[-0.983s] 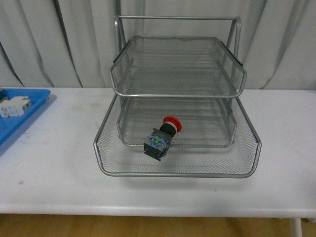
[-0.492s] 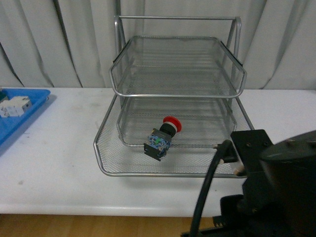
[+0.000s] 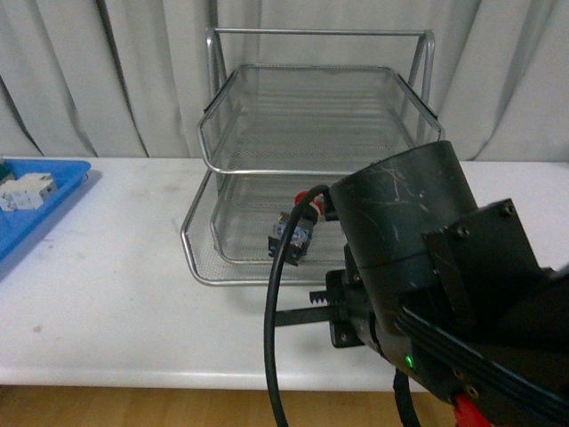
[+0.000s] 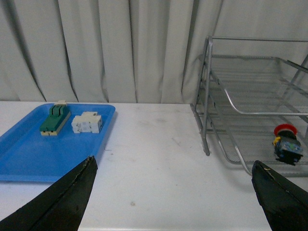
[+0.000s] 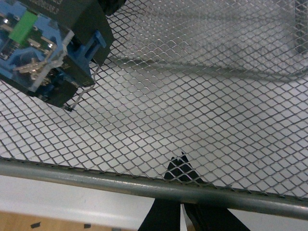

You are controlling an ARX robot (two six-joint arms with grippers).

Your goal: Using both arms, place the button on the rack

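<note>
The button (image 3: 294,235), red cap toward the back and black body toward the front, lies on its side in the middle tray of the silver wire rack (image 3: 320,116). My right arm (image 3: 418,267) fills the front view's lower right. In the right wrist view my right gripper (image 5: 181,162) is shut, its tips showing through the mesh just past the tray's front rim (image 5: 96,179). The button's body (image 5: 48,53) lies close beyond it. My left gripper (image 4: 173,195) hangs open over bare table left of the rack (image 4: 226,101), well away from the button (image 4: 287,144).
A flat blue tray (image 4: 24,154) sits at the table's left, holding a green-and-cream block (image 4: 54,119) and a white block (image 4: 86,122). Curtains hang behind the table. The white tabletop (image 3: 107,294) runs between the blue tray and the rack.
My right arm reached into the front view from the lower right. The middle tray has slid back into the rack, carrying the button with it.
</note>
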